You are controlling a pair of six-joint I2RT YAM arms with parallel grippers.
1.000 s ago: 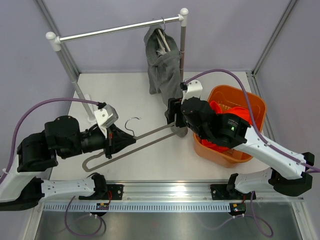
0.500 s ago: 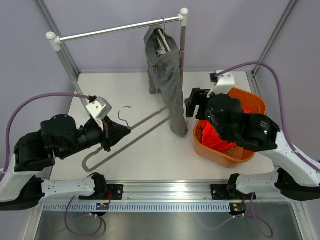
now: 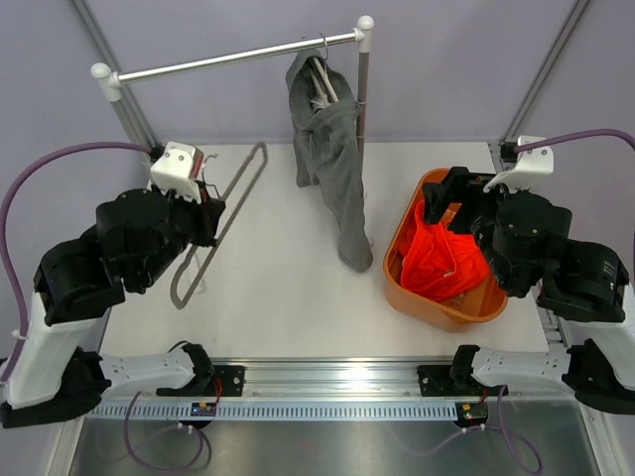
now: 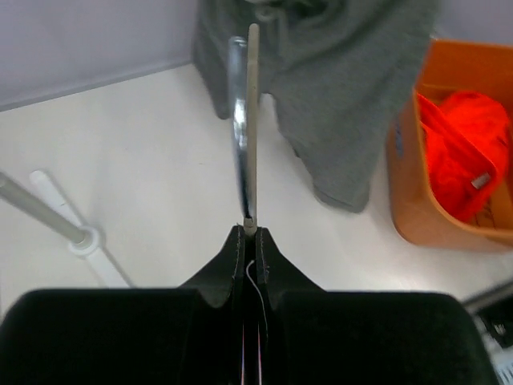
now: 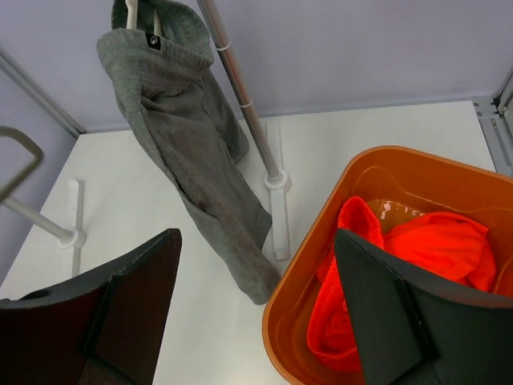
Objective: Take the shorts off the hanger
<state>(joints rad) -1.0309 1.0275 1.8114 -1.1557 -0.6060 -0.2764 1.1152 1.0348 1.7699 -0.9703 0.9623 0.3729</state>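
Note:
The grey shorts [image 3: 332, 169] hang on a white hanger [image 3: 319, 74] from the rail [image 3: 228, 58]; their lower end touches the table. They also show in the left wrist view [image 4: 345, 104] and the right wrist view [image 5: 192, 152]. The orange-red shorts [image 3: 442, 263] lie in the orange basket [image 3: 397, 283], as the right wrist view [image 5: 433, 249] also shows. My left gripper [image 3: 210, 213] is shut on an empty grey hanger [image 3: 238, 188], which the left wrist view [image 4: 244, 120] shows edge-on in front of its jaws [image 4: 248, 231]. My right gripper [image 3: 448, 198] is open wide and empty [image 5: 256, 321] above the basket's left rim [image 5: 321, 241].
The rack's right post [image 5: 240, 88] stands between the grey shorts and the basket, its foot [image 5: 276, 192] on the table. The left post [image 3: 129, 119] and its foot [image 4: 80, 237] are near my left arm. Frame walls enclose the table on three sides.
My left gripper has swung the empty hanger from the table's middle to the back left and stood it more upright. My right arm has drawn back to the right, over the basket.

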